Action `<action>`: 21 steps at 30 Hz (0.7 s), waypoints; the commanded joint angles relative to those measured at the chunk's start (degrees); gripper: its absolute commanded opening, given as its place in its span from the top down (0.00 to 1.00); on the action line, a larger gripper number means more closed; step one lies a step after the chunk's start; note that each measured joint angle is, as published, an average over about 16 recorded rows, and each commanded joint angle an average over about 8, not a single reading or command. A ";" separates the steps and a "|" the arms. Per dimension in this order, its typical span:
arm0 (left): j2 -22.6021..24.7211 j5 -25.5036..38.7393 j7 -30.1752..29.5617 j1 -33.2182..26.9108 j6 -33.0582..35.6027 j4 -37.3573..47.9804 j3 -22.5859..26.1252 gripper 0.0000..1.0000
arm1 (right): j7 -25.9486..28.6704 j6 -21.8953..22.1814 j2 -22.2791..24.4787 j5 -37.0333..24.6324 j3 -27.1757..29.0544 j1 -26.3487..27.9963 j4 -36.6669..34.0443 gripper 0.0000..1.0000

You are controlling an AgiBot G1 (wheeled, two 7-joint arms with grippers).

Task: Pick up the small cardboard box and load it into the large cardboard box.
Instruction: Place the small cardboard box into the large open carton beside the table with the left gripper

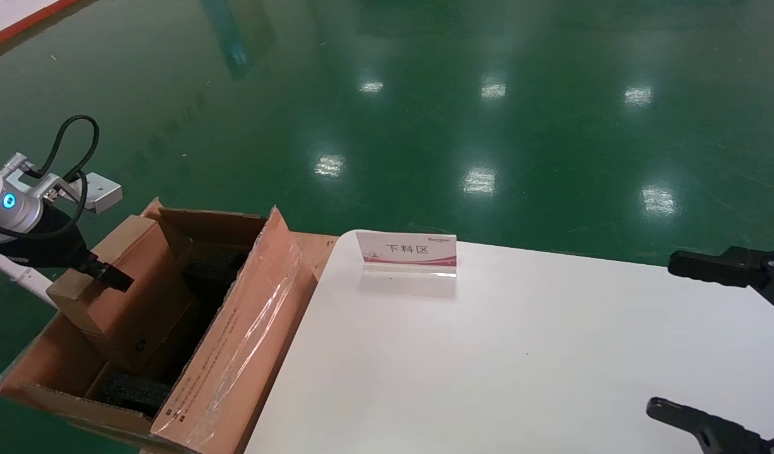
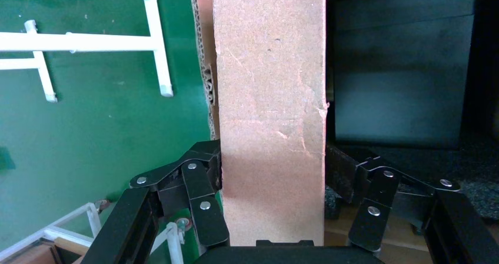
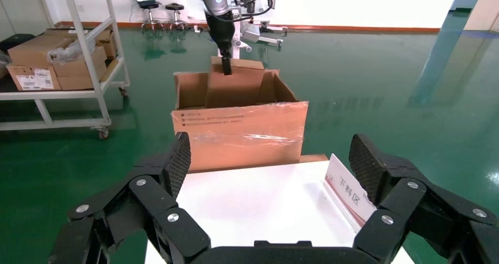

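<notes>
A: What is seen at the far left?

B: The black left gripper (image 1: 106, 272) is clamped on the small plain brown cardboard box (image 1: 118, 296), which is held tilted inside the large brown corrugated cardboard box (image 1: 235, 353), its lower end down among the walls. In the left wrist view the small carton (image 2: 269, 117) is pinched between both fingers (image 2: 200, 187).

A: And what is found inside the big carton?

B: Black foam blocks (image 1: 213, 272) are seen beside and below the small box. A strip of shiny clear tape (image 1: 260, 315) is stuck along the tall flap that faces the white rectangular table (image 1: 487, 353).

A: What is placed on the table?

B: A small white and pink sign card (image 1: 407, 251) with printed characters is stood near the far edge.

A: And at the right?

B: The black right gripper (image 1: 708, 343) is held over the table's right edge, its fingers (image 3: 176, 158) spread wide apart with nothing between them.
</notes>
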 commanded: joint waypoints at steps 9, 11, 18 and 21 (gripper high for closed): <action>0.16 0.87 -0.87 0.20 -0.11 -0.18 0.51 0.18 | -0.01 0.02 0.01 0.02 -0.01 0.00 -0.01 0.00; 0.19 0.93 -0.95 0.23 -0.12 -0.18 0.55 0.02 | -0.02 0.02 0.01 0.02 -0.01 -0.01 -0.01 0.00; 0.19 0.98 -0.84 0.19 -0.08 -0.18 0.52 0.00 | -0.02 0.02 0.01 0.02 -0.01 -0.01 -0.01 0.00; 0.18 0.98 -0.79 0.18 -0.07 -0.18 0.51 0.00 | -0.02 0.02 0.02 0.02 -0.01 -0.01 -0.01 0.00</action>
